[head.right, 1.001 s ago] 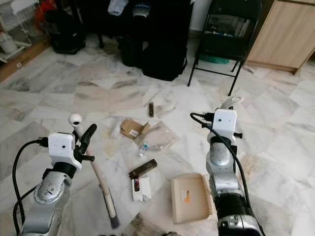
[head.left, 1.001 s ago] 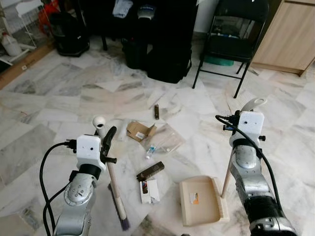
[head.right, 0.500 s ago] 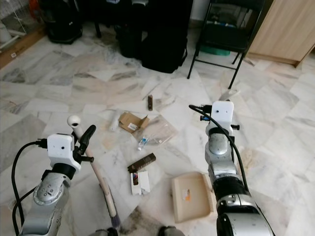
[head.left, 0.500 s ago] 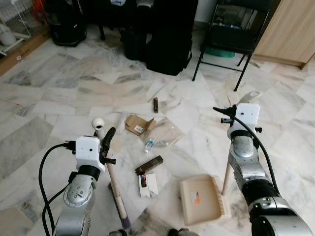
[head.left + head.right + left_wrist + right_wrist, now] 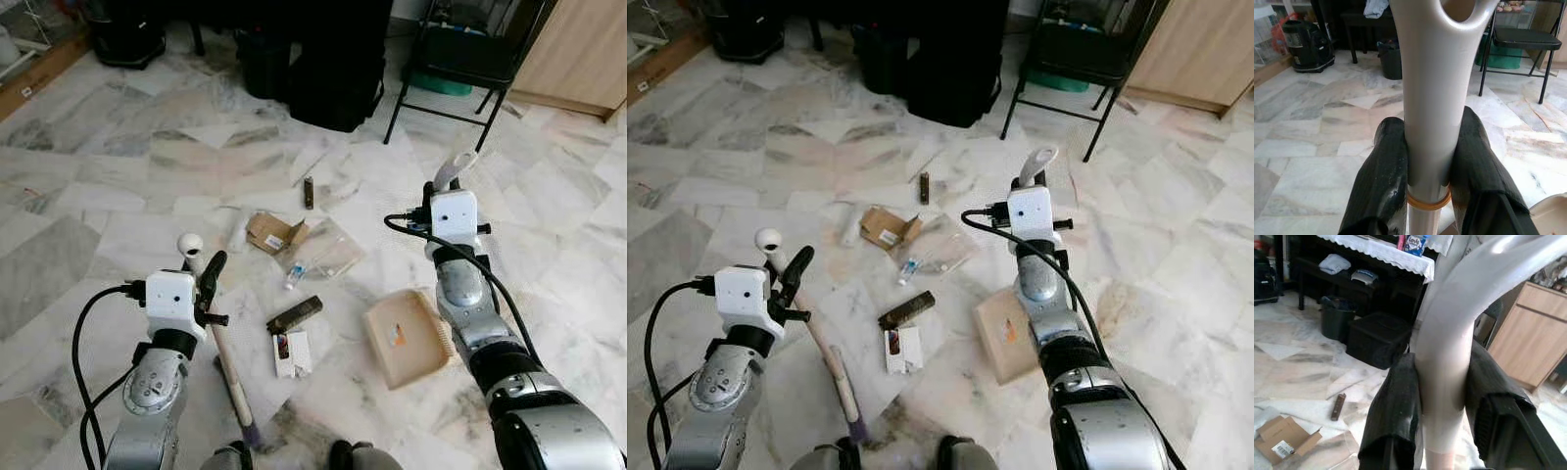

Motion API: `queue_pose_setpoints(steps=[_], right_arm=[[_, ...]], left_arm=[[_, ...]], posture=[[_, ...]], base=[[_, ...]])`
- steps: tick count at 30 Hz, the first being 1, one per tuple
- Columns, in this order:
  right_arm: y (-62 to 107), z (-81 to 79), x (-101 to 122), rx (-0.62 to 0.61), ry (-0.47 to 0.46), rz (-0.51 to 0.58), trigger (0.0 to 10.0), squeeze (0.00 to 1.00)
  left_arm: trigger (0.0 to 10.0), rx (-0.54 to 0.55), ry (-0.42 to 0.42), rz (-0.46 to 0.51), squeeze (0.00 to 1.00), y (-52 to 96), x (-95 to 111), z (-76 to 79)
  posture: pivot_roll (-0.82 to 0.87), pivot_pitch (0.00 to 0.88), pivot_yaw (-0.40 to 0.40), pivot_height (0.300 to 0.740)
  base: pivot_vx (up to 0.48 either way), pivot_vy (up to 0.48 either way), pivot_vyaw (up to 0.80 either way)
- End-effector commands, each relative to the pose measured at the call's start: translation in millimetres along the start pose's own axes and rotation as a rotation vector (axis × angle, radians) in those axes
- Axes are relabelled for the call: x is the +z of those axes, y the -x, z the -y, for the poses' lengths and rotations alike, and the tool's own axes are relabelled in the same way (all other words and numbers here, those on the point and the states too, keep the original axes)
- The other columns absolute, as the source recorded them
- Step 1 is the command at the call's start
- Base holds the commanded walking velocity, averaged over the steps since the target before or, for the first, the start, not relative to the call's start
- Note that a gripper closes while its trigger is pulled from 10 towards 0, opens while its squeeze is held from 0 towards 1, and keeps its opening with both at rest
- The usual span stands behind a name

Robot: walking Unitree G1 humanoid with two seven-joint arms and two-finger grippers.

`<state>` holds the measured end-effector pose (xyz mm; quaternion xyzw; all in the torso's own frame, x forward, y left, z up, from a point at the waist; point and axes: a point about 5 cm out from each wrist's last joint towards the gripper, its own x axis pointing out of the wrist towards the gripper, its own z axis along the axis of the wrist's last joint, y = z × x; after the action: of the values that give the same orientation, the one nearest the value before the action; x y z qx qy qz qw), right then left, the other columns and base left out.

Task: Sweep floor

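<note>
Litter (image 5: 294,315) between broom (image 5: 231,377) and dustpan (image 5: 406,338).

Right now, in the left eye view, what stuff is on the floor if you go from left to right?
Broom → cardboard box → dark bar → plastic bag → dustpan → black folding chair.
</note>
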<state>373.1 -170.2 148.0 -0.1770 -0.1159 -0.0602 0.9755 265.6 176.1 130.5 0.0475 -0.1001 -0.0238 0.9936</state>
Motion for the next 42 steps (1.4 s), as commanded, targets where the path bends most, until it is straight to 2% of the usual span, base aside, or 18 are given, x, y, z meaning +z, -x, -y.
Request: queue_pose_setpoints(steps=[1,7,14,17,19,25,29,33,37,42], right_arm=[[-2.3,-1.2,3.1,0.015,-0.002,0.017,10.0,0.0],[-4.4,-9.3,7.5,0.04,-0.031,0.029,10.0,0.0],[-8.1,-3.8,7.5,0.011,-0.03,0.016,10.0,0.0],[-11.9,-1.7,15.7,-0.007,-0.044,0.056,10.0,0.0],[-14.3,0.5,25.5,-0.016,0.016,0.132,10.0,0.0],[-10.0,-6.4,26.2,0.005,0.02,0.163,10.0,0.0],[-3.1,-13.7,17.2,0.034,-0.016,0.125,10.0,0.0],[4.4,-19.3,-4.5,0.026,-0.134,-0.039,10.0,0.0],[7.8,-17.1,-15.4,-0.021,-0.217,-0.126,10.0,0.0],[6.7,-16.0,-14.2,-0.011,-0.181,-0.114,10.0,0.0]], left_arm=[[10.0,0.012,-0.012,0.022,0.0,3.2,6.3,-5.3],[10.0,0.013,-0.024,0.036,0.0,1.8,12.4,-9.6],[10.0,0.016,-0.023,0.031,0.0,8.3,13.5,-9.4],[10.0,0.014,-0.02,0.031,0.0,8.3,14.1,-8.3],[10.0,0.015,-0.014,0.037,0.0,6.4,15.9,-6.5],[10.0,0.003,-0.008,0.039,0.0,4.5,16.1,-3.2],[10.0,0.006,-0.007,0.04,0.0,4.4,16.2,-4.5],[10.0,0.001,-0.003,0.043,0.0,4.7,16.2,-4.7],[10.0,-0.002,0.0,0.043,0.0,4.8,16.8,-5.0],[10.0,-0.006,0.005,0.035,0.0,6.8,15.1,-3.7]], posture=[[-0.04,0.309,-0.069,0.74],[-0.03,0.342,-0.065,0.74],[-0.03,0.357,-0.069,0.74],[-0.03,0.356,-0.069,0.74],[-0.03,0.358,-0.072,0.74],[-0.04,0.364,-0.078,0.74],[-0.04,0.372,-0.082,0.74],[-0.05,0.379,-0.087,0.74],[-0.04,0.384,-0.092,0.74],[-0.05,0.391,-0.093,0.74]], base=[[0.0,0.0,0.0],[0.0,0.0,0.0],[0.0,0.0,0.0],[0.0,0.0,0.0],[0.0,0.0,0.0],[0.0,0.0,0.0],[0.0,0.0,0.0],[0.0,0.0,0.0],[0.0,0.0,0.0],[0.0,0.0,0.0]])
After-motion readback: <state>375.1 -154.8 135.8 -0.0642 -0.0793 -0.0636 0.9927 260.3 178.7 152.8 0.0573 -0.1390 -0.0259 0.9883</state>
